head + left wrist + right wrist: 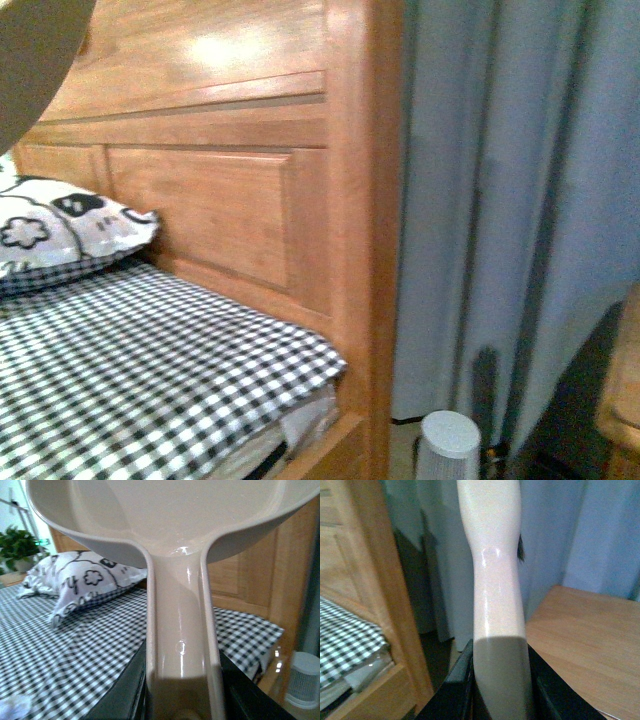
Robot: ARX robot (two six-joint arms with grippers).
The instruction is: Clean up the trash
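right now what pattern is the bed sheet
The bed sheet is a black-and-white check, clearest in the front view.

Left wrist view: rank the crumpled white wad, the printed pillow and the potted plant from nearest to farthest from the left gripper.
1. The crumpled white wad, on the checked sheet, nearest the left gripper.
2. The printed pillow, farther along, beside the headboard.
3. The potted plant, farthest, behind the pillow.

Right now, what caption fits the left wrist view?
Beige dustpan held over a checked bed where a white paper wad lies.
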